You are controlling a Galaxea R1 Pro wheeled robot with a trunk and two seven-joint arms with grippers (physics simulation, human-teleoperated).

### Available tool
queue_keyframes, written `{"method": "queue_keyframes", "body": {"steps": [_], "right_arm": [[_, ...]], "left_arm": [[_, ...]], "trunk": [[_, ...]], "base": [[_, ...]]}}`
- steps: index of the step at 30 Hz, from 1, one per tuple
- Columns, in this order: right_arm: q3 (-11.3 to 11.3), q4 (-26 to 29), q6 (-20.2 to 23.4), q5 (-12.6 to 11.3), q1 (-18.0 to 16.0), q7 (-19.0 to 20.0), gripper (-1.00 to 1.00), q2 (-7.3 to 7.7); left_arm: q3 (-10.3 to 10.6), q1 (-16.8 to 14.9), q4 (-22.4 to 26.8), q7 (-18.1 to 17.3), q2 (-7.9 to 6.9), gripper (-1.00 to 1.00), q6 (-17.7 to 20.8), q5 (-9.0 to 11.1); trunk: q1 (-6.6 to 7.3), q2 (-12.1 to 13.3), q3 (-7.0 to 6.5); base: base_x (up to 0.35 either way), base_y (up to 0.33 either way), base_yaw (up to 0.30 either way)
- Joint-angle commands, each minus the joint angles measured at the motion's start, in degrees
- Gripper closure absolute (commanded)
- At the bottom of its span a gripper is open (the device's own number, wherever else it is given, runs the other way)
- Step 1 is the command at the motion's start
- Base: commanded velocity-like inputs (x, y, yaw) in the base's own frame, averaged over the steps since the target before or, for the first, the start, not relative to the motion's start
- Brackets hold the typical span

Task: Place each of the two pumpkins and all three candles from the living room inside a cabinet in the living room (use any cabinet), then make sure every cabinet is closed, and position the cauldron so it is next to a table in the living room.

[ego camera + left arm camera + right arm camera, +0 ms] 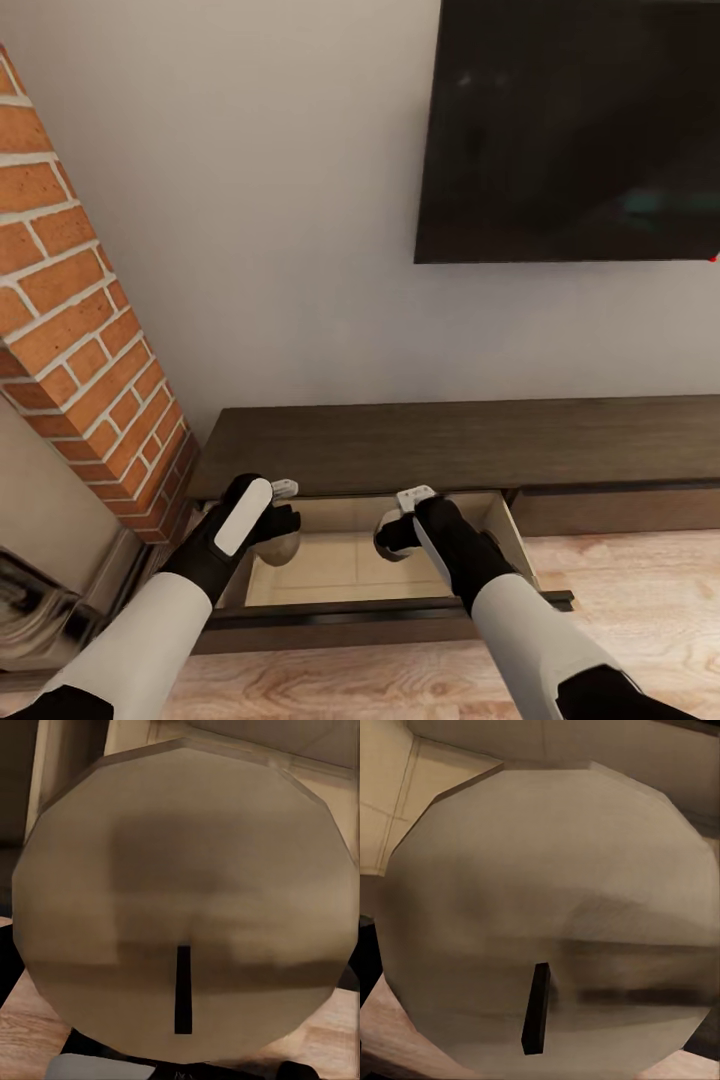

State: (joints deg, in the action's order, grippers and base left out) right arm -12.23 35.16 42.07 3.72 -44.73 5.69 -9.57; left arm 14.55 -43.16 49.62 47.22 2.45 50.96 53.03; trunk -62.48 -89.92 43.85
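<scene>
The cabinet (450, 445) stands against the wall with its left drawer (340, 565) pulled open, showing a pale wood interior. My left gripper (272, 522) hangs over the drawer's left part, shut on a pale round candle (283, 550). The left wrist view shows that candle's (184, 907) flat top and black wick from close up. Over the drawer's right part, my right gripper (402, 528) is shut on a second candle (386, 545), whose top and wick face the right wrist camera (547, 930). The pumpkins, the cauldron and the table are out of view.
A brick fireplace (80, 330) juts out at the left, close to my left arm. A dark wall TV (575, 130) hangs above the cabinet's right half. The open drawer's dark front panel (400, 612) stands out over the wood floor (380, 680).
</scene>
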Motion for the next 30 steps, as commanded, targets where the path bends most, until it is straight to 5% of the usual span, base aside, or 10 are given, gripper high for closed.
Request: {"method": "queue_keyframes", "body": {"steps": [1,2,3,8,21,30], "right_arm": [[-0.35,-0.68,-0.52,-0.11,-0.02,-0.17,1.00,-0.05],[-0.61,-1.49,-0.86,-0.11,-0.05,-0.33,1.00,-0.12],[-1.09,-2.95,-2.04,-0.12,-0.15,-2.87,1.00,-0.43],[-1.21,-3.77,-3.18,-0.19,-0.18,-4.59,1.00,-0.43],[-1.21,-3.81,-2.79,-0.38,-0.18,-4.58,1.00,-0.43],[-1.21,-3.80,-2.80,-0.38,-0.18,-4.32,1.00,-0.43]], "left_arm": [[0.16,0.00,-0.54,-0.02,0.09,1.00,-0.74,-0.09],[0.65,-0.05,-1.76,-0.02,0.22,1.00,-1.34,-0.16],[3.53,-0.80,-9.91,-0.03,1.83,1.00,-5.88,-0.27],[7.07,-1.68,-13.60,-0.11,2.44,1.00,-13.22,-0.23],[7.77,-1.76,-9.59,-0.99,2.34,1.00,-13.73,-0.05],[7.77,-1.76,-9.62,-0.99,2.32,1.00,-13.77,0.03]], "trunk": [[0.00,0.00,0.00],[0.00,0.00,0.00],[0.00,0.00,0.00],[0.00,0.00,0.00],[0.00,0.00,0.00],[-1.98,-3.61,1.61]], "base": [[0.000,0.000,0.000],[0.000,0.000,0.000],[0.000,0.000,0.000],[0.000,0.000,0.000],[0.000,0.000,0.000],[0.000,0.000,0.000]]}}
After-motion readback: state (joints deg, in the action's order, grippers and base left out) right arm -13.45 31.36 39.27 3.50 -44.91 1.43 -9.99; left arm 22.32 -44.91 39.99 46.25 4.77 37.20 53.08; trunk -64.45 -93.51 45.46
